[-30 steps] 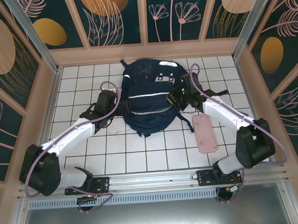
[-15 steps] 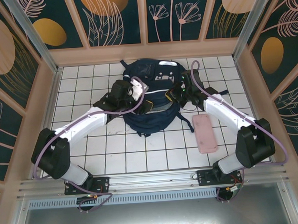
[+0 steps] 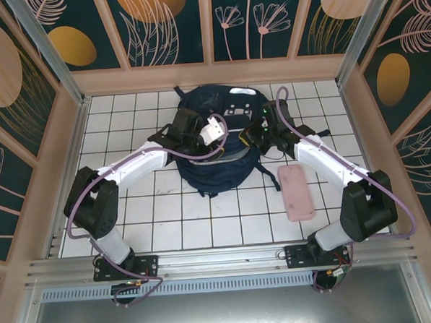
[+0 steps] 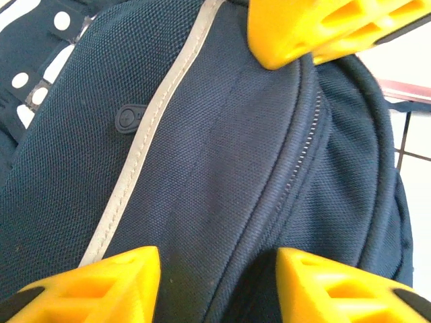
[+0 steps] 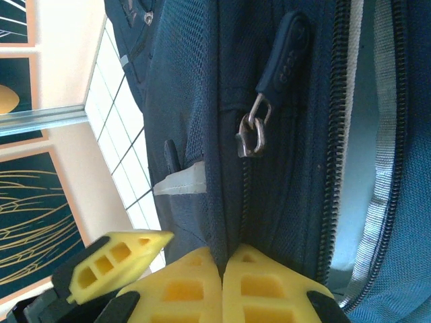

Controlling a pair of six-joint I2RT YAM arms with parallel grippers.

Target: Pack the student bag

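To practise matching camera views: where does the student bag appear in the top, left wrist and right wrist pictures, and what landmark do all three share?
Top external: student bag lies at the centre back of the table.
Left wrist: student bag spans most of the picture, its white stripe running diagonally.
Right wrist: student bag sits centre and right, zip pull near the top.
Shared landmark: the white tiled table, at the right edge and upper left.
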